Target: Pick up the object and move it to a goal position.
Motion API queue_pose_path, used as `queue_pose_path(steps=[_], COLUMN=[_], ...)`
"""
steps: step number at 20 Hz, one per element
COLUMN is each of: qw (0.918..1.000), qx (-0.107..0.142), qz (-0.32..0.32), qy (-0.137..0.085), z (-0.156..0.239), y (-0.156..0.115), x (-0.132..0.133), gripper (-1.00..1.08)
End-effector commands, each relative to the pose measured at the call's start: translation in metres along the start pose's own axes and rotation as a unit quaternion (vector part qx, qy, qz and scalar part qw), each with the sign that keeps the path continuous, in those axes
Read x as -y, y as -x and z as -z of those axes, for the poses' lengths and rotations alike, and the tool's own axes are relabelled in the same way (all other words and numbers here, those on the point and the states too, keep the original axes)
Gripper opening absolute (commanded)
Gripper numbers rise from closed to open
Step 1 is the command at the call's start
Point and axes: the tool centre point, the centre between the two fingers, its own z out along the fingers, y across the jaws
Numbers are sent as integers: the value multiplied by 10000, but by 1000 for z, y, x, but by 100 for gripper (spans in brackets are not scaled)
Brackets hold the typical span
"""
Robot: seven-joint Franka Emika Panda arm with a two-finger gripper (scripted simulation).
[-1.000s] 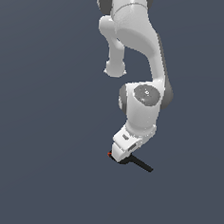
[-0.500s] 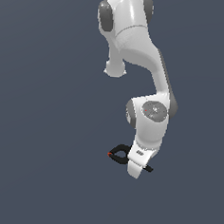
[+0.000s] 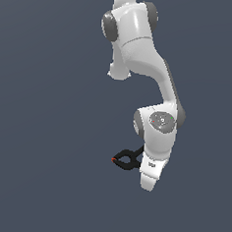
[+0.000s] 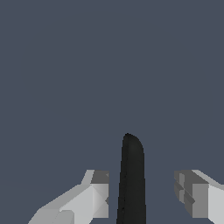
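Exterior view: the black clamp (image 3: 127, 159) sticks out sideways from the hand (image 3: 148, 182) toward the exterior view's left, its looped jaw and tiny red tip (image 3: 113, 159) leading, nothing but flat grey around it. In the wrist view one dark handle (image 4: 131, 179) rises between the two pale fingers (image 4: 94, 192), with a gap on each side, so I cannot tell whether they grip it. The white arm (image 3: 142, 61) bends down from above.
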Motion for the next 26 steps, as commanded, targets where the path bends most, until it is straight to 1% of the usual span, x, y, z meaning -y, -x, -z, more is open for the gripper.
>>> queue_pose_path(steps=[1, 7, 14, 18, 19, 26], qw=[10000, 10000, 10000, 10000, 10000, 10000], qx=[-26, -22, -26, -26, -26, -26], qz=[74, 68, 83, 87, 87, 87], qy=[3, 0, 4, 5, 5, 5], z=[-2, -5, -25, -29, -29, -29], y=[-2, -2, -2, -2, -2, -2], x=[0, 0, 1, 1, 1, 1], gripper=[28, 28, 28, 28, -100, -100])
